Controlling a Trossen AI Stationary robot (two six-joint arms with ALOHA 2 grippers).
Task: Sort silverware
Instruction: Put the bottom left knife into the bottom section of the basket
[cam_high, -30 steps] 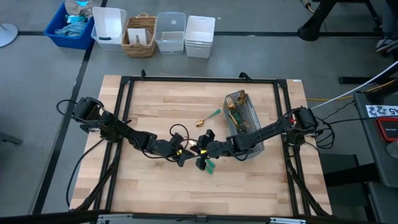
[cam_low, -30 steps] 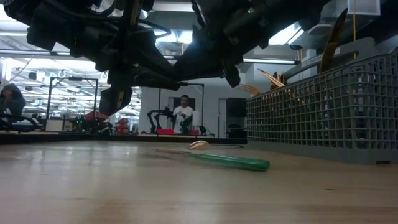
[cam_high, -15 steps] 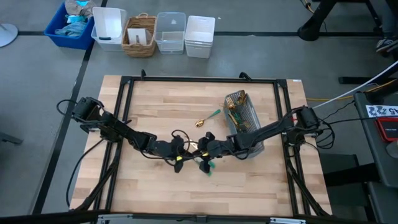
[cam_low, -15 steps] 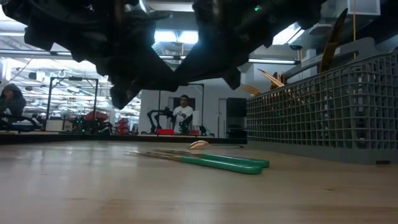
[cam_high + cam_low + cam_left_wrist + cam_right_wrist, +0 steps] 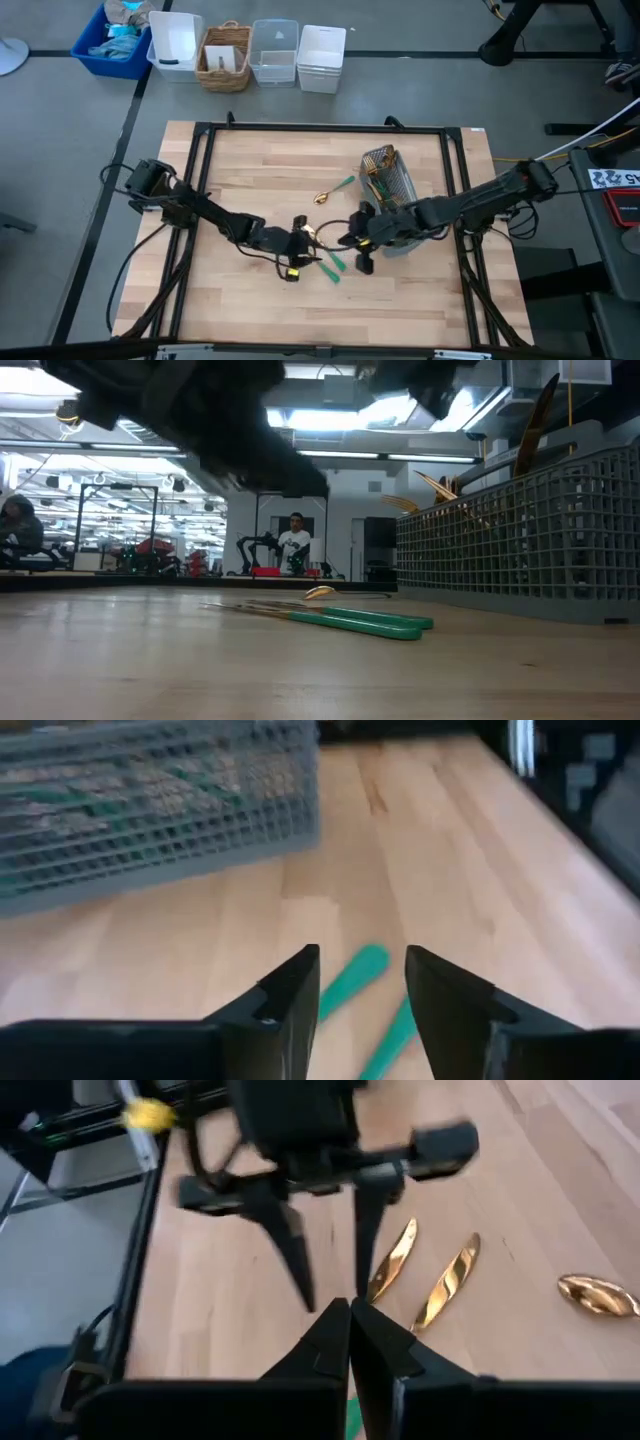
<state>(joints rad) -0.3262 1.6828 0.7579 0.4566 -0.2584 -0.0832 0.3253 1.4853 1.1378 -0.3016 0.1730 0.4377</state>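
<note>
Two pieces of silverware (image 5: 331, 262) with gold heads (image 5: 392, 1260) and teal-green handles (image 5: 352, 982) lie side by side flat on the wooden table. My left gripper (image 5: 310, 243) hovers open just above them, and the handles show between its fingers (image 5: 362, 952). My right gripper (image 5: 352, 243) is shut on nothing, raised above the table between these pieces and the grey mesh caddy (image 5: 388, 195). A gold spoon (image 5: 335, 190) lies alone on the table left of the caddy. More silverware (image 5: 545, 420) stands in the caddy.
Beyond the table's far edge stand several bins and a wicker basket (image 5: 225, 58). A black frame (image 5: 320, 130) runs round the tabletop. Bare wood (image 5: 260, 170) lies at the far left and along the near edge. A person (image 5: 295, 545) stands far off in the room.
A second teal-handled piece has come to lie on the table beside the first. My left gripper has rolled about its own line and opened. My right gripper has risen and drawn back toward the caddy, staying shut.
</note>
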